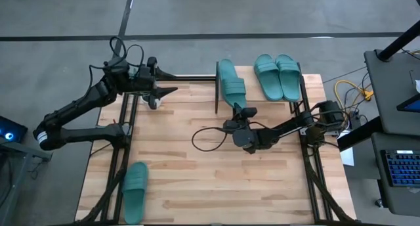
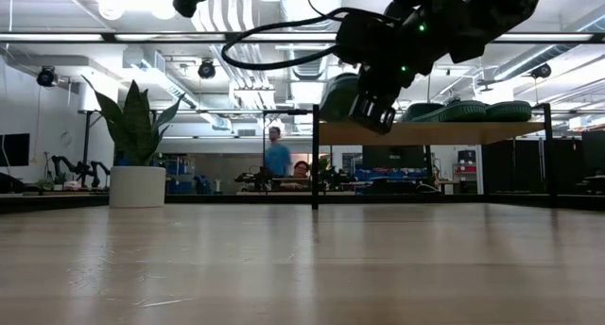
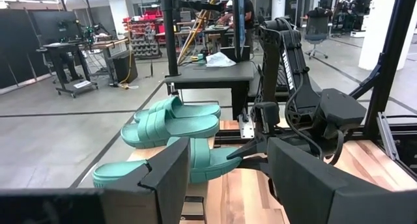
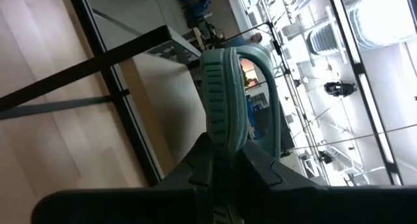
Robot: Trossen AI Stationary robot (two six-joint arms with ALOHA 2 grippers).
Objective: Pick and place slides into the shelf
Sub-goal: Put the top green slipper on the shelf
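Observation:
Two teal slides (image 1: 277, 76) lie side by side, soles down, on the right part of the shelf (image 1: 298, 104), a light-wood board on a black frame at the table's far side. A third slide (image 1: 231, 85) is over the shelf's left end, sole down, with my right gripper (image 1: 239, 109) shut on it. A fourth slide (image 1: 134, 186) lies flat on the table at the near left. My left gripper (image 1: 173, 83) hangs open with nothing between its fingers at the far left, pointing toward the shelf. My right gripper pinches one end of the slide's sole (image 4: 223, 129) between its two fingers, one on each flat face. It comes level from the table's near side, fingers along the slide. The slide is roughly level, strap (image 4: 268, 87) up; whether it touches the shelf top (image 2: 435, 133) I cannot tell.
A spiky plant in a white pot (image 2: 137, 164) stands on the table at the far left, below my left gripper. A black cable (image 1: 207, 139) loops from the right arm over the table's middle. In the room behind, a person (image 2: 277, 157) stands.

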